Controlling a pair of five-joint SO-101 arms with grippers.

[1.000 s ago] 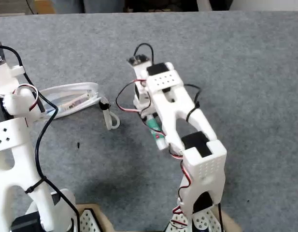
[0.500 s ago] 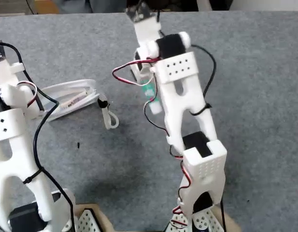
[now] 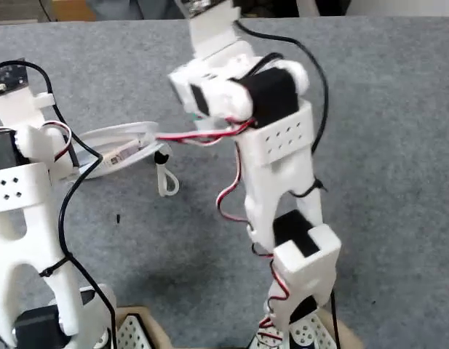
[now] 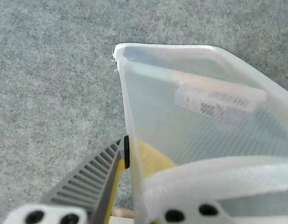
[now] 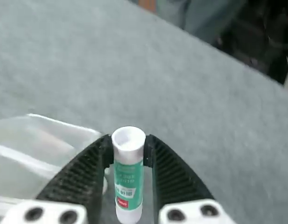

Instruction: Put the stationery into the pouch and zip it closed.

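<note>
A translucent white pouch [image 3: 111, 149] lies on the grey mat at the left, its mouth facing right and a loop strap [image 3: 166, 180] trailing from it. My left gripper [image 4: 129, 158] is shut on the pouch's [image 4: 195, 126] edge. A white labelled item [image 4: 218, 100] and something yellow [image 4: 151, 161] show through the plastic. My right gripper [image 5: 128, 149] is shut on a green and white glue stick [image 5: 127, 175], held above the mat just right of the pouch mouth [image 5: 36, 144]. In the high view the right gripper [image 3: 186, 98] points left, with the glue stick mostly hidden.
Grey mat [image 3: 384, 109] stretches open to the right and at the front middle. A small dark speck [image 3: 117, 218] lies in front of the pouch. Both arm bases stand at the near edge, with red and black cables hanging off the right arm [image 3: 282, 145].
The right arm has lifted the glue stick off the mat and swung it up, away and to the left, toward the pouch mouth. The left arm has shifted only slightly, still holding the pouch.
</note>
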